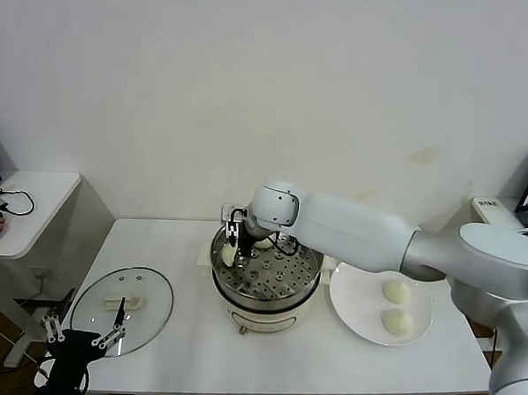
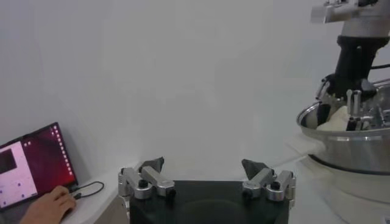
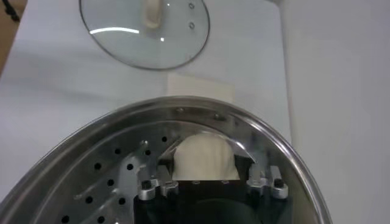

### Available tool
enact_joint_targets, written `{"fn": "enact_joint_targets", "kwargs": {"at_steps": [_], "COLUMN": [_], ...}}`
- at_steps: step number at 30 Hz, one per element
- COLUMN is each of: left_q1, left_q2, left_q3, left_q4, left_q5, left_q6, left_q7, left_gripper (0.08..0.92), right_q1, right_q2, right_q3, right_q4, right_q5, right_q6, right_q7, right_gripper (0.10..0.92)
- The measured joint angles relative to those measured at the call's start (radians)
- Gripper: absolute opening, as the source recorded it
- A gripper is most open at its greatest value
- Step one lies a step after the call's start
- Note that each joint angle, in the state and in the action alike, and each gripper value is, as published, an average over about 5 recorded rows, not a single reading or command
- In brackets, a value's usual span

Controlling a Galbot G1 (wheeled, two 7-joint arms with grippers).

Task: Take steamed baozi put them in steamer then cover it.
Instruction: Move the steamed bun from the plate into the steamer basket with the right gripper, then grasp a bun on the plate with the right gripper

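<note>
Baozi [image 3: 204,159] clamped in right gripper [image 3: 206,173], inside steamer [image 3: 292,164]

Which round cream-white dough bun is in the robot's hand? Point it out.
The round cream-white dough bun inside the shiny steel steamer pot, gripped by the right hand; two others lie on the flat white plate.

We see the steamer [image 1: 264,282], a shiny perforated pot, open at table centre; one baozi [image 1: 230,254] sits inside by its left wall, two baozi [image 1: 396,292] lie to its right; the glass cover [image 1: 122,309] lies flat to its left
</note>
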Motion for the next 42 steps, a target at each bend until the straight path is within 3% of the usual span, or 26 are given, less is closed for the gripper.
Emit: {"fn": "enact_joint_targets", "kwargs": {"at_steps": [3,10,24,34,42], "left_q1": [0.000,0.001,0.002,0.009,0.006], "left_q2": [0.000,0.005,0.021,0.023,0.023], "left_q3": [0.001,0.009,0.040,0.061,0.072], "left_q4": [-0.001,-0.006,-0.008,0.002,0.004], "left_q5": [0.000,0.000,0.005,0.012,0.019], "left_q6": [0.000,0.000,0.000,0.000,0.001], "left_q7": [0.000,0.000,0.000,0.000,0.001], "left_gripper": [0.823,0.823,0.823,0.823,0.823], "right_q1": [0.016,0.100,0.207,0.047,-0.218], "right_q2": [-0.012,-0.118,-0.566,-0.824,-0.901], "right_q3": [-0.001,-0.014,-0.032,0.050,0.236], "right_q4": [0.012,0.095,0.345,0.419,0.404], "right_q5": [-0.004,-0.033,-0.207,-0.401,-0.536], "right_q6": [0.004,0.050,0.233,0.347,0.401], "right_q7": [-0.025,-0.131,-0.341,-0.377,-0.374], "right_gripper": [0.804,0.822,0.823,0.823,0.823]}}
